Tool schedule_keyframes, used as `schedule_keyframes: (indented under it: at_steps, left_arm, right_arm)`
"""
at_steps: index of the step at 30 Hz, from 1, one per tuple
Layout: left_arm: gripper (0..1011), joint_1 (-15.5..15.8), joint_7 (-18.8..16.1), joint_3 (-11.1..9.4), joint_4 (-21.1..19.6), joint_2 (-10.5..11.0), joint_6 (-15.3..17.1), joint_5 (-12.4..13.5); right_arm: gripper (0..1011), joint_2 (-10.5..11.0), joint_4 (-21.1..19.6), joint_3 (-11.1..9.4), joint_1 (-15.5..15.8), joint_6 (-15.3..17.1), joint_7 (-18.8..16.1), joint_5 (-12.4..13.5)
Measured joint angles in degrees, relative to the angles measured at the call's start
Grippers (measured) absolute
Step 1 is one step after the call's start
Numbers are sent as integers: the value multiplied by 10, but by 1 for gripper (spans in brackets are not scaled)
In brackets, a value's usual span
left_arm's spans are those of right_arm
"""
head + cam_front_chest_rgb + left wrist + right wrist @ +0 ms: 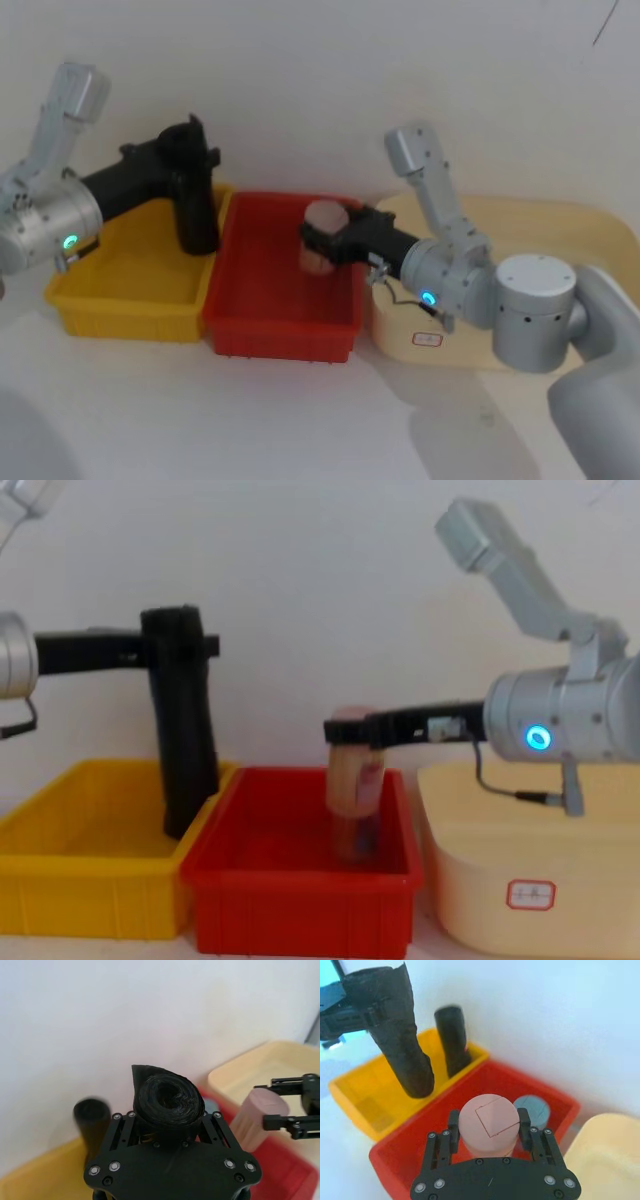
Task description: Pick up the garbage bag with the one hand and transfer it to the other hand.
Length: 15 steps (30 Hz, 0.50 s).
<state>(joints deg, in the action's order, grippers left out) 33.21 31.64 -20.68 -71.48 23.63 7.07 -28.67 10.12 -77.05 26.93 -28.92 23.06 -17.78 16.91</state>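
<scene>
My left gripper [187, 155], on the wrist with the green-cyan light, is shut on the top end of the garbage bag [196, 215], a matte black roll. The roll hangs upright with its lower end over the yellow bin [120, 290]; from the side, roll [182, 750] and left gripper [178, 645] show the same. My right gripper [325, 240], blue-lit, is shut on a pink-lidded jar [322, 215] held above the red bin [280, 320]. In the right wrist view the held roll [400, 1035] hangs in front of a second like roll [452, 1040].
The second black roll [92, 1120] stands in the yellow bin's far corner. A blue-lidded jar [532, 1110] sits in the red bin. A cream tub [530, 860] stands right of the red bin, under my right arm. A white wall rises close behind.
</scene>
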Motion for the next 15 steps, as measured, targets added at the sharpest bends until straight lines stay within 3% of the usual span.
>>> schedule_keyframes:
  at_steps: [9,15]
  left_arm:
    - [475,38,29,-8,2,-25,8,-25]
    - [475,69,51,-21,29,-48,8,-35]
  right_arm:
    - [666,19,-76,-31,24,-14,33,-11]
    - [665,31,-116,-55,40,-20,60,-23]
